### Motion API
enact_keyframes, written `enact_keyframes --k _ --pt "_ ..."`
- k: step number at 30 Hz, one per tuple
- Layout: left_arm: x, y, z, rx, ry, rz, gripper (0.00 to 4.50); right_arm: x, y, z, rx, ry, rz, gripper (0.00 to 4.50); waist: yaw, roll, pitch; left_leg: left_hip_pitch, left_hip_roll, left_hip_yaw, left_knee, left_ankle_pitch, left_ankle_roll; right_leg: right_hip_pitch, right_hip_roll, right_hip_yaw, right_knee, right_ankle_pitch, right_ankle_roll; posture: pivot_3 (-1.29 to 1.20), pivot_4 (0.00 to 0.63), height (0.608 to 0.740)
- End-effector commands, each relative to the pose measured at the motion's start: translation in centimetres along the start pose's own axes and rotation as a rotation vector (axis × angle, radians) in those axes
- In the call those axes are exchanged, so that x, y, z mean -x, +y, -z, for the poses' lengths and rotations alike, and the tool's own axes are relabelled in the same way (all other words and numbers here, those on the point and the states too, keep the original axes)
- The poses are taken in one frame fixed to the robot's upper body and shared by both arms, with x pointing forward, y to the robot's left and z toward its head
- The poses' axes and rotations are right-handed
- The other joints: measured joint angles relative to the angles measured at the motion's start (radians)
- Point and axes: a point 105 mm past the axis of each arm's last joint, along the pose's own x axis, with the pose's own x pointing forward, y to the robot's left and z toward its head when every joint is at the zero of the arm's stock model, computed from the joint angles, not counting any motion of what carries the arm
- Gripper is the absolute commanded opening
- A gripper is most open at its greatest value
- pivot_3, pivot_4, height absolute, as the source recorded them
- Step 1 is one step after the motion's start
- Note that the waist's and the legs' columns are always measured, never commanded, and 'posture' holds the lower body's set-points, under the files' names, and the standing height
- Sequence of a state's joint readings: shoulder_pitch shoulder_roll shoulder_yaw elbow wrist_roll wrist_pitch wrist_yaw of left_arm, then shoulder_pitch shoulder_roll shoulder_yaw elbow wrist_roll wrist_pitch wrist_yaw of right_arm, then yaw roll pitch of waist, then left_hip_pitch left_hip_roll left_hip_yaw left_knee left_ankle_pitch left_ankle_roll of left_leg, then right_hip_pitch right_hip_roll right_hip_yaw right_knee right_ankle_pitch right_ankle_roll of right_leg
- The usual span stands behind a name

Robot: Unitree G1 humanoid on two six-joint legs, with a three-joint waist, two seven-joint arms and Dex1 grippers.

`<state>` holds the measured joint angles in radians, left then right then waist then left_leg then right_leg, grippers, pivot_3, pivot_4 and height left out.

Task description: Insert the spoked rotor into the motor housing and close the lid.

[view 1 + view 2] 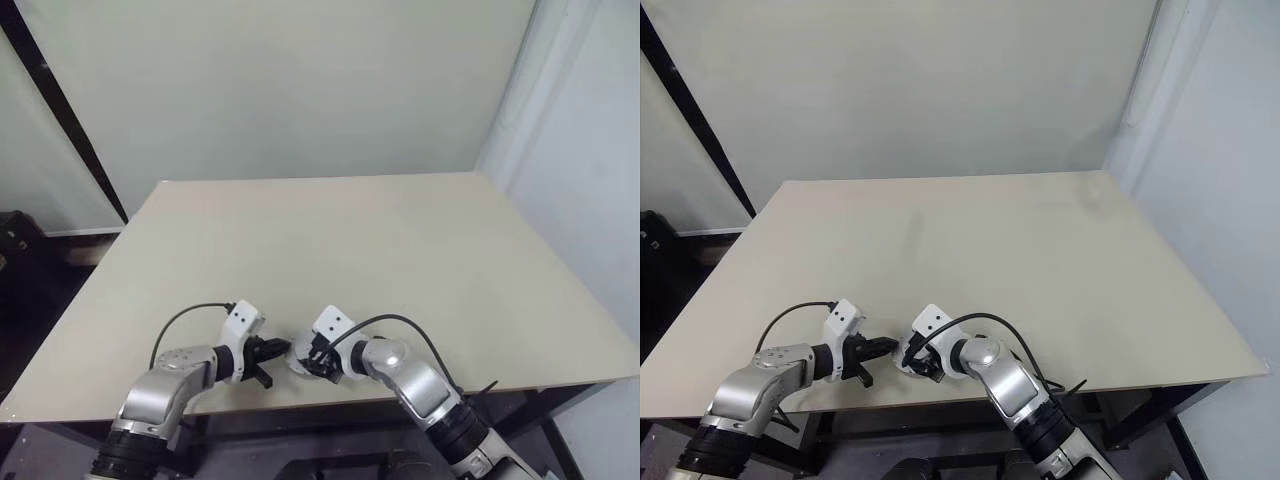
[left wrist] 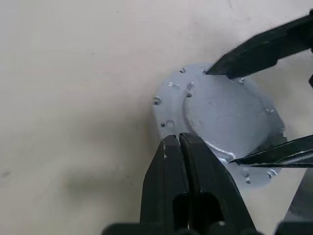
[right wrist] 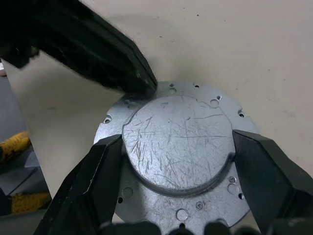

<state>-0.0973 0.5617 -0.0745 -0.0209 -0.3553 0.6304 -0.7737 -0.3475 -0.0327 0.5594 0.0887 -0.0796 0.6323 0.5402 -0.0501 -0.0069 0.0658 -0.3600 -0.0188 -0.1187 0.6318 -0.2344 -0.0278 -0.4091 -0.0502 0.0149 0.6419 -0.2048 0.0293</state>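
**Both grippers on a metal disc at the near edge of the table**

Your two grippers meet at the near edge of the table, a pale beige board with a smooth matte top.

Between them lies a round metal disc. You can see a flat flange with small punched holes around its rim and a raised circular centre, dull silver and covered in fine scratches. It sits flat on the table top. You cannot tell from these views whether it is the lid or the closed housing, since no spokes, copper windings or black centre show. No writing or brand can be read on it.

Your right gripper stands wide, its two black fingers set on either side of the raised centre, close against its edge and over the flange. Whether they press it or merely bracket it, you cannot tell.

Your left gripper is closed, its two black fingers pressed together into one wedge. The tip rests at the edge of the raised centre, on the flange, on the disc's left side.

Both fingers sets are glossy black plastic, tapered to blunt points.
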Motion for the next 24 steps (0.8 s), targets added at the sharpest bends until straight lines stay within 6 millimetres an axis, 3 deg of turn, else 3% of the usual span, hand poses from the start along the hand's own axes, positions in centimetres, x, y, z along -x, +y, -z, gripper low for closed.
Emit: enact_keyframes --k 1,8,17,24 --pt "-0.5 0.2 -0.2 -0.06 0.022 -0.008 0.0 0.0 0.0 1.4 -0.003 0.07 0.002 3.21 0.0 0.001 -0.001 0.0 0.0 0.0 0.0 0.0 0.0 0.0 0.0 0.0 0.0 0.0 0.0 0.0 0.0 0.74" --pt "-1.0 0.9 0.9 -0.101 0.095 -0.038 0.0 0.2 0.0 1.2 0.004 0.059 0.001 3.21 0.0 0.007 -0.007 0.001 -0.001 0.0 0.0 0.0 0.0 0.001 0.0 0.0 0.0 0.0 0.0 0.0 0.0 0.74" --pt "-0.6 1.0 -1.3 -0.055 -0.015 -0.033 0.0 0.0 -0.3 0.9 -0.054 0.029 0.032 3.21 0.0 0.008 -0.009 0.001 -0.001 0.0 0.001 0.0 0.0 0.001 0.0 0.0 0.0 0.0 0.0 0.0 0.0 0.74" --pt "0.0 1.2 -1.6 -0.043 -0.024 -0.037 0.0 -0.3 -0.2 0.5 -0.079 0.003 0.045 3.21 0.0 0.008 -0.009 0.0 0.0 0.0 0.001 0.0 0.0 0.0 0.0 0.0 0.0 0.0 0.0 0.0 0.0 0.74"
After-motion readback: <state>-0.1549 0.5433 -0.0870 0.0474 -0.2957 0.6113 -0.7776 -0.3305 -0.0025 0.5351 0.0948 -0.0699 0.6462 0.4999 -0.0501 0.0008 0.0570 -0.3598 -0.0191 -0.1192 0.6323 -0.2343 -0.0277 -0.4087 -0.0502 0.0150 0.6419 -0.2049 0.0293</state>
